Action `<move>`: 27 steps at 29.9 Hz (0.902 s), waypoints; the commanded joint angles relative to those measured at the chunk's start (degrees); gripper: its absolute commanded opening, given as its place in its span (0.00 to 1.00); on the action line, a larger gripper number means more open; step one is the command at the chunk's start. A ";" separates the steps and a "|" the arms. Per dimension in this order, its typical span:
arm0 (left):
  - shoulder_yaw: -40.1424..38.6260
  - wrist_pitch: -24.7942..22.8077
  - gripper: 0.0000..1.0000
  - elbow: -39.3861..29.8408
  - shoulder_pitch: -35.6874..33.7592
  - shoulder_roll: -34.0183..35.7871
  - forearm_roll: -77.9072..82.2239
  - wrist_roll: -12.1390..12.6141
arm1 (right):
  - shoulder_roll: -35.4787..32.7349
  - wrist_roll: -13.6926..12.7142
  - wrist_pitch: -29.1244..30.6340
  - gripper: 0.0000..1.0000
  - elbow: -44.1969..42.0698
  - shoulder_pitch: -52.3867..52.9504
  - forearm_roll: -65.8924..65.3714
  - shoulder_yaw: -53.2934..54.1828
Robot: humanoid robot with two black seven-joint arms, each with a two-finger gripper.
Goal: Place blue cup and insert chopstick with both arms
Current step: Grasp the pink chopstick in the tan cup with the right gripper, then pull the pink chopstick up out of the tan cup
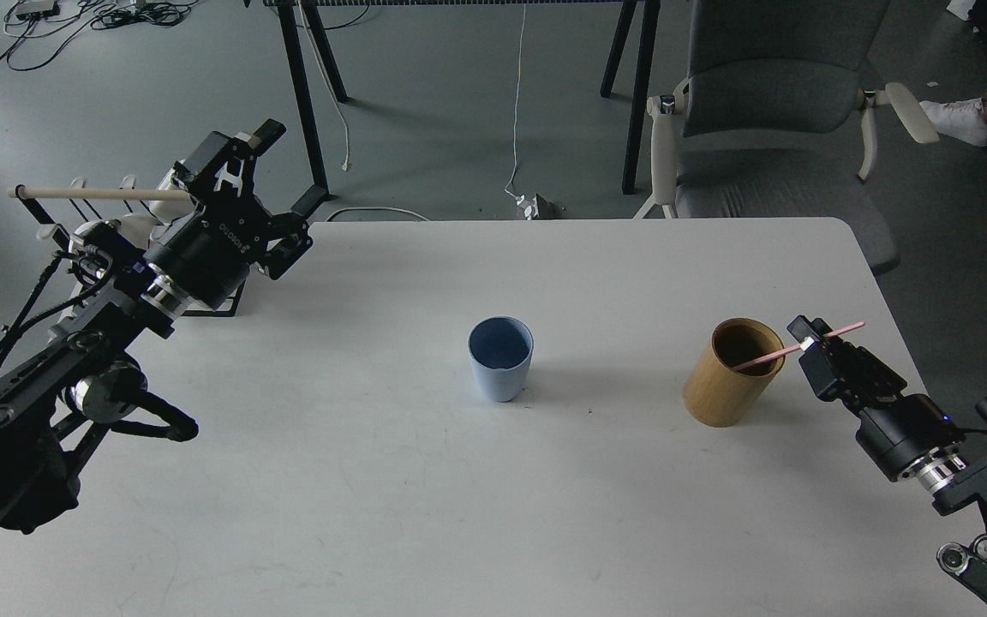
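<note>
Jaws on the right gripper (809,336) are closed on the chopstick (789,348), pinched near its upper end; on the left gripper (275,184) the fingers are spread wide, nothing held. The chopstick is seen tilted, lower end inside the wooden cup (732,371), upper end sticking out past the fingers to the right; it is judged to be mid-extraction from that holder, gripped high so the tip can be steered into a narrow mouth. The blue cup (500,357) is stood upright near the table (373,480) centre, mouth up, well apart from both grippers, left of the wooden cup. The left arm is parked over the table's far-left corner, next to a pale dowel (99,194) on a rack. Cup placement looks done; insertion not yet done.
</note>
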 commanded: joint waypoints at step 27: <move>-0.35 0.00 0.94 -0.09 1.14 -1.75 0.00 0.00 | -18.04 0.00 0.00 0.00 15.99 -1.06 0.99 4.47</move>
